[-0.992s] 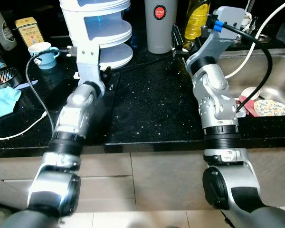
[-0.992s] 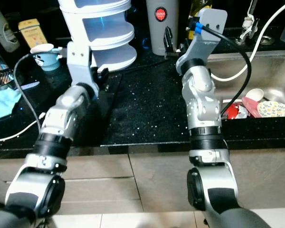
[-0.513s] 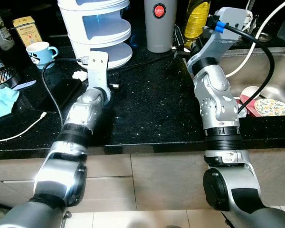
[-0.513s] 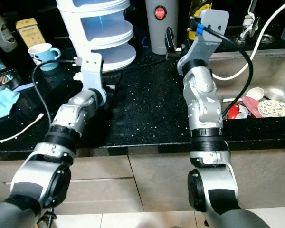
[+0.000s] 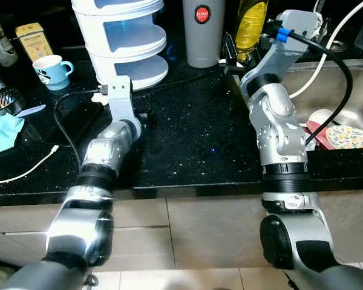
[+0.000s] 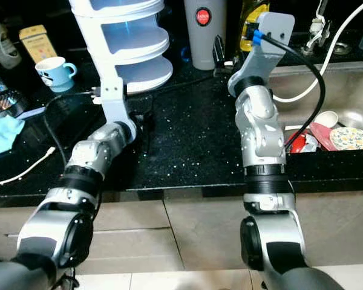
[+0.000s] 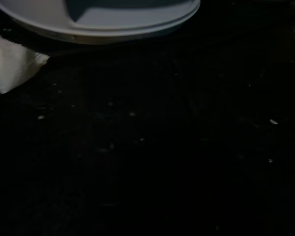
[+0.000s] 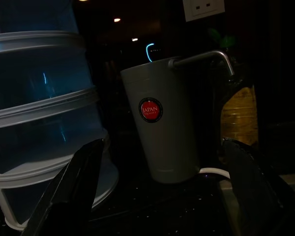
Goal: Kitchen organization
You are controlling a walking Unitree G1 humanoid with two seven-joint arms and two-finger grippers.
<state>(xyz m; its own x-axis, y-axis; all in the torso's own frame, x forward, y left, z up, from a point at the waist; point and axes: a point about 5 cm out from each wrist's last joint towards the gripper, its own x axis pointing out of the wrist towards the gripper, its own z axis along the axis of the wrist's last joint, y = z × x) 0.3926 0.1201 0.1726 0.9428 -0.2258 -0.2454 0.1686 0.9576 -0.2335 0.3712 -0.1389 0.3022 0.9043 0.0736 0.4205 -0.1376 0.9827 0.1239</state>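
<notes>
The right gripper point(image 8: 160, 191) hangs near the back edge of the surface point(image 5: 187, 139), jaws wide open and empty, facing the tumbler point(image 5: 204, 30) beside the white container stack point(image 5: 124, 42). The left gripper's jaws I cannot tell. This looks like a hold; next, keep the right gripper where it is.

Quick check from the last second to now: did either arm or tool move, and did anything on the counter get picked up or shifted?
The left arm dropped down beside the base of the white tiered container, its wrist now lower on the black counter. Nothing was taken hold of or let go. The right arm stayed raised, its open tool facing the grey cup. The blue mug, the cables and the sink items stayed put.
</notes>
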